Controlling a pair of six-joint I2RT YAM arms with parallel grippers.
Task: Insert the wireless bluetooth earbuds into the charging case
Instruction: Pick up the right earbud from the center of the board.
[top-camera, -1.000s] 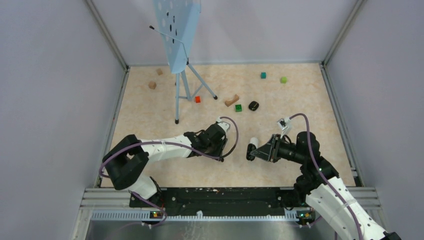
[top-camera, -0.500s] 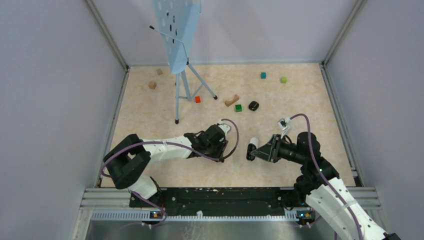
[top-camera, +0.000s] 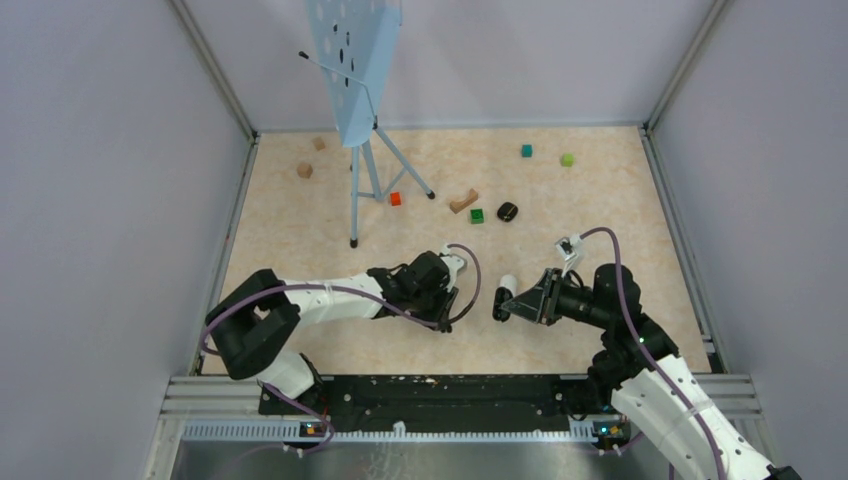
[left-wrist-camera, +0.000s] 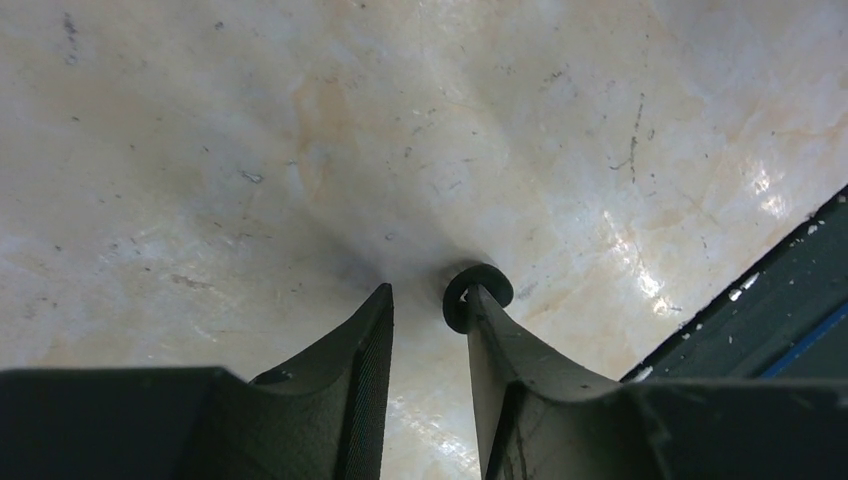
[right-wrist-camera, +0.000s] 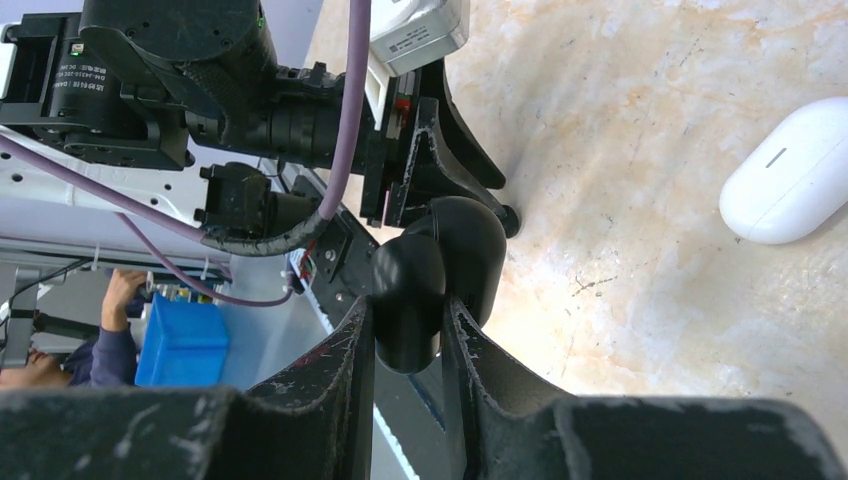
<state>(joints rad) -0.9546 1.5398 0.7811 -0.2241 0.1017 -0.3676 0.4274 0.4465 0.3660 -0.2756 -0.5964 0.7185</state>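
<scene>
My right gripper (top-camera: 503, 305) is shut on a glossy black charging case (right-wrist-camera: 432, 285), held well above the table; in the top view the case (top-camera: 499, 307) sits at its tips. My left gripper (top-camera: 446, 306) points down at the table just left of it, jaws a little apart with nothing between them. A small black earbud (left-wrist-camera: 478, 291) lies on the table against the tip of its right finger (left-wrist-camera: 500, 350). A white closed case (top-camera: 508, 283) lies beside the black one; it also shows in the right wrist view (right-wrist-camera: 790, 170). No white earbuds show.
A music stand (top-camera: 356, 60) on a tripod stands at the back left. A black rounded object (top-camera: 507, 211), a green cube (top-camera: 477, 215), a red cube (top-camera: 395, 198), a curved wooden block (top-camera: 463, 201) and other small blocks lie mid-table and further back.
My left gripper has shifted slightly toward the near edge. The right arm and its case have not moved.
</scene>
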